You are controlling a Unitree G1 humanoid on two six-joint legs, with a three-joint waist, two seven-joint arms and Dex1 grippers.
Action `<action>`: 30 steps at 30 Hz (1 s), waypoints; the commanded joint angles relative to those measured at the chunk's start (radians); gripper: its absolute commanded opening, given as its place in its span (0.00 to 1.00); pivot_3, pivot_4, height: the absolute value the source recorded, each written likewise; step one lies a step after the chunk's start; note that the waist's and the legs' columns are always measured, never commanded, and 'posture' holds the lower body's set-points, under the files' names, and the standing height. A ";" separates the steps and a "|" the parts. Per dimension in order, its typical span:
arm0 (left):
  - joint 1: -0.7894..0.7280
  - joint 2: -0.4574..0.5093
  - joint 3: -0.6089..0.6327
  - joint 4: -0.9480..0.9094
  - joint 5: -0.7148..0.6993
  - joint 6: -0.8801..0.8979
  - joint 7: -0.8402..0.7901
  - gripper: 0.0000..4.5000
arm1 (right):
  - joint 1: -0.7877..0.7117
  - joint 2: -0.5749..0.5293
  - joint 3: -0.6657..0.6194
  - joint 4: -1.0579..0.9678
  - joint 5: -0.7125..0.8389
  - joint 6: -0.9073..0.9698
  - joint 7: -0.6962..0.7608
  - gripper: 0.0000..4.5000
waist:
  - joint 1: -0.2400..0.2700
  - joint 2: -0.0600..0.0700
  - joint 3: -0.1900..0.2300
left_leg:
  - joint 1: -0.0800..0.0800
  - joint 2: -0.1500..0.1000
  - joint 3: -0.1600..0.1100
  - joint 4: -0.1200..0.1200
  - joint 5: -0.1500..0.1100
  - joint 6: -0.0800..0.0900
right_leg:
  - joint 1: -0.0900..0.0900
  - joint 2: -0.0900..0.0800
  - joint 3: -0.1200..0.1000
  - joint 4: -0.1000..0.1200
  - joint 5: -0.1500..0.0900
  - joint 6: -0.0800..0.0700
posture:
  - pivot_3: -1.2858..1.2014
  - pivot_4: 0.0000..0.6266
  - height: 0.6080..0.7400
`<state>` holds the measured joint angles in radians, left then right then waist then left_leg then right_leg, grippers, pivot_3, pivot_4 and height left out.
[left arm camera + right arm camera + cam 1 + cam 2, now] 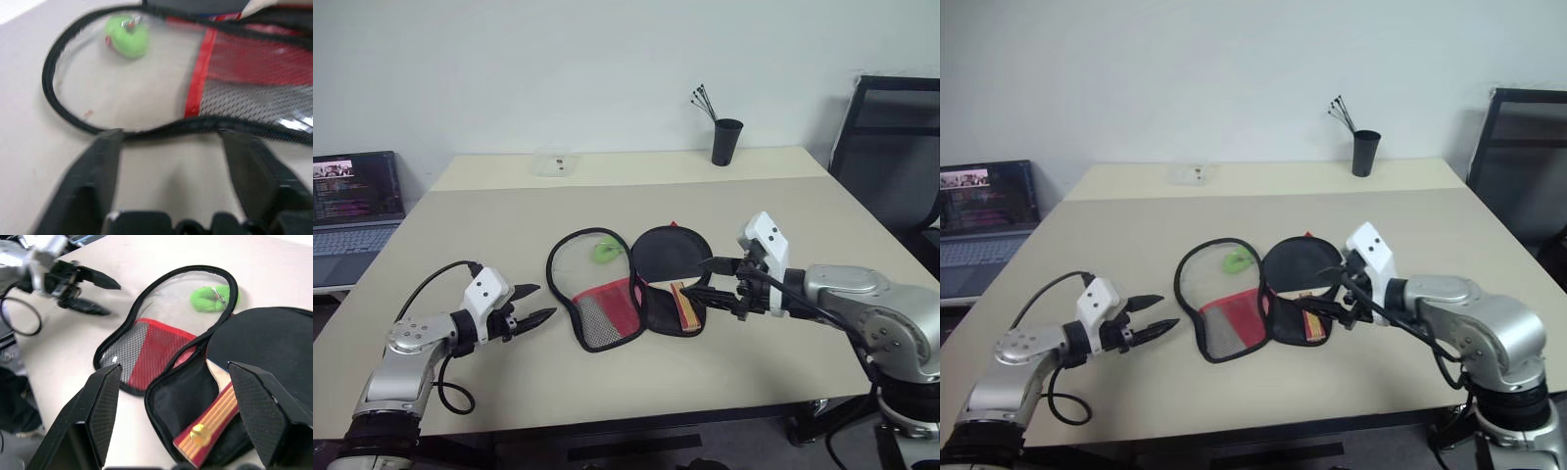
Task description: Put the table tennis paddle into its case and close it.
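Note:
The case (607, 294) lies unzipped and spread flat in the middle of the table, its mesh flap with the red lower part folded out to the left. A green pull tag (606, 250) rests on that flap. In the case's right half lies the table tennis paddle (666, 253), black face up, its striped handle (210, 423) pointing toward the table's front edge. My right gripper (705, 279) hovers open well above the handle, holding nothing. My left gripper (536, 304) stands open and empty left of the case, close to the flap's zip edge (161, 128).
At the back of the table stand a black cup (726, 142) with sticks in it and a clear plastic box (554, 163). A laptop (352, 201) sits on a side surface at far left. A black chair (891, 147) is at the right.

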<state>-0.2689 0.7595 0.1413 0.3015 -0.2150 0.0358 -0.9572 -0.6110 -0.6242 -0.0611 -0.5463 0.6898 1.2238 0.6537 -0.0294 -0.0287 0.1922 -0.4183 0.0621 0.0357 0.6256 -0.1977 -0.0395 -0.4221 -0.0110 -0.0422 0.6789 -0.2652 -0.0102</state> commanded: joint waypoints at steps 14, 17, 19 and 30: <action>-0.147 -0.102 -0.056 0.167 0.058 -0.053 0.057 0.01 | -0.009 -0.034 -0.007 0.014 0.015 -0.103 0.013 0.84 | 0.008 -0.001 0.000 | -0.001 -0.001 0.001 0.001 0.000 0.000 | 0.000 -0.002 0.001 0.001 0.000 0.000 | 0.52 0.24 1.00; -0.185 -0.137 -0.080 0.161 0.070 -0.072 0.055 0.01 | 0.000 -0.044 -0.008 0.015 0.014 -0.109 0.018 0.84 | 0.015 -0.001 0.000 | -0.001 -0.001 0.001 0.001 0.000 0.000 | 0.000 -0.002 0.001 0.001 0.000 0.000 | 0.52 0.24 1.00; -0.222 -0.163 -0.091 0.105 0.052 -0.054 0.047 0.01 | 0.011 -0.063 -0.018 0.014 0.015 -0.107 0.026 0.84 | 0.020 -0.001 0.000 | -0.001 -0.001 0.001 0.001 0.000 0.000 | 0.000 -0.002 0.001 0.000 0.000 0.000 | 0.52 0.24 1.00; -0.444 -0.273 -0.171 -0.021 0.018 0.006 0.005 0.01 | 0.060 -0.174 -0.082 0.047 0.010 -0.136 0.055 0.84 | 0.027 -0.003 0.001 | -0.001 -0.004 0.002 0.002 0.000 0.000 | 0.001 0.005 0.002 0.000 0.001 0.000 | 0.52 0.24 1.00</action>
<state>-0.6915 0.5071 -0.0044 0.3004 -0.1815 0.0391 -0.9476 -0.5545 -0.7814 -0.1052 -0.4908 0.6902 1.1101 0.6980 -0.0024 -0.0316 0.1934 -0.4193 0.0573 0.0376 0.6279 -0.1977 -0.0396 -0.4215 -0.0054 -0.0405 0.6792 -0.2646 -0.0101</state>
